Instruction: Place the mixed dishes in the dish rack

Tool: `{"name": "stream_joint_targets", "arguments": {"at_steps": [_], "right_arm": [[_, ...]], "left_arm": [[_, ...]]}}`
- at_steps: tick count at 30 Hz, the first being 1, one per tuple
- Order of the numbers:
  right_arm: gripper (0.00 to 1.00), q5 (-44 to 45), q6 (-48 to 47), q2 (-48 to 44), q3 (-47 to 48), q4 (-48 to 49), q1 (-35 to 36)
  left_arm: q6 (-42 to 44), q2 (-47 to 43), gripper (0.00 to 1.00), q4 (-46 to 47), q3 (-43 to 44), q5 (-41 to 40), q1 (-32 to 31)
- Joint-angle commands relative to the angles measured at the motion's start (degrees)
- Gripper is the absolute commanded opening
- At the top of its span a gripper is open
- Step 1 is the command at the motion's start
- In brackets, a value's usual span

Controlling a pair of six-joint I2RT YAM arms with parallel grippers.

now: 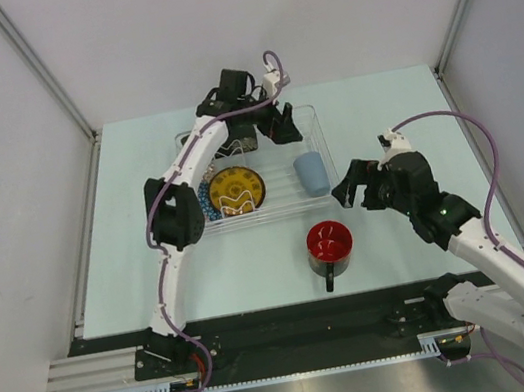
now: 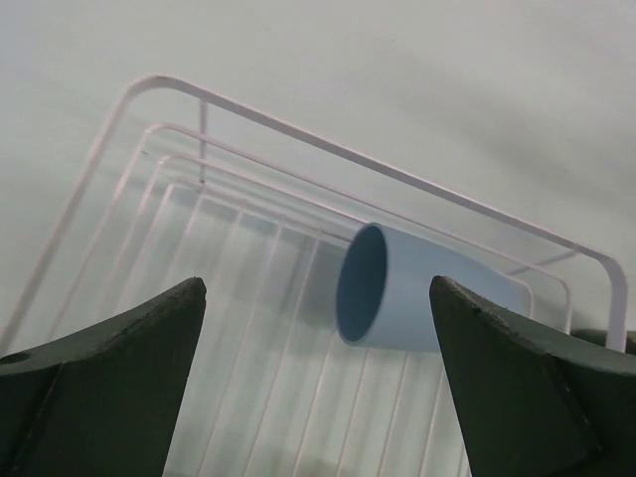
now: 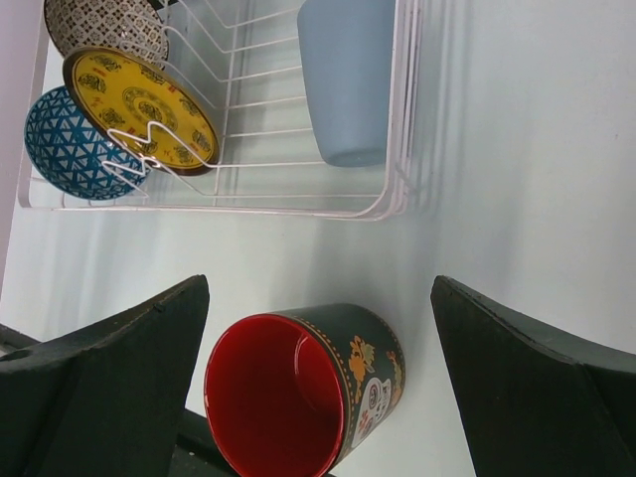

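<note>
The dish rack [image 1: 319, 150] is a clear wire basket in the middle of the table. Inside it stand a yellow plate with a dark rim [image 1: 237, 189] and a blue-patterned bowl [image 1: 207, 202], and a light-blue cup [image 1: 312, 173] lies on its side. A mug [image 1: 329, 244], dark outside and red inside, sits on the table in front of the rack. My left gripper [image 1: 263, 133] hovers open over the rack's far side, with the cup [image 2: 417, 298] beyond its fingers. My right gripper [image 1: 353, 183] hangs open just right of the mug [image 3: 308, 388], which lies below and beyond its fingers, untouched.
In the right wrist view a second, dark-patterned bowl [image 3: 104, 25] stands behind the plate [image 3: 139, 104] and the blue bowl [image 3: 70, 149]. The rack's near wall [image 3: 397, 149] runs close above the mug. White walls enclose the table on three sides.
</note>
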Motion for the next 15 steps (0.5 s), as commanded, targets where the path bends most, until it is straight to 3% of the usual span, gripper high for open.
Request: {"name": "stream_joint_targets", "arguments": {"at_steps": [1, 15], "right_arm": [[1.0, 2.29, 0.04, -0.22, -0.3, 0.88, 0.26], [1.0, 1.85, 0.39, -0.21, -1.44, 1.49, 0.17]], "left_arm": [[0.1, 1.13, 1.0, -3.95, 0.7, 9.77, -1.14], [6.17, -1.5, 1.0, -7.82, -2.99, 10.31, -4.3]]}}
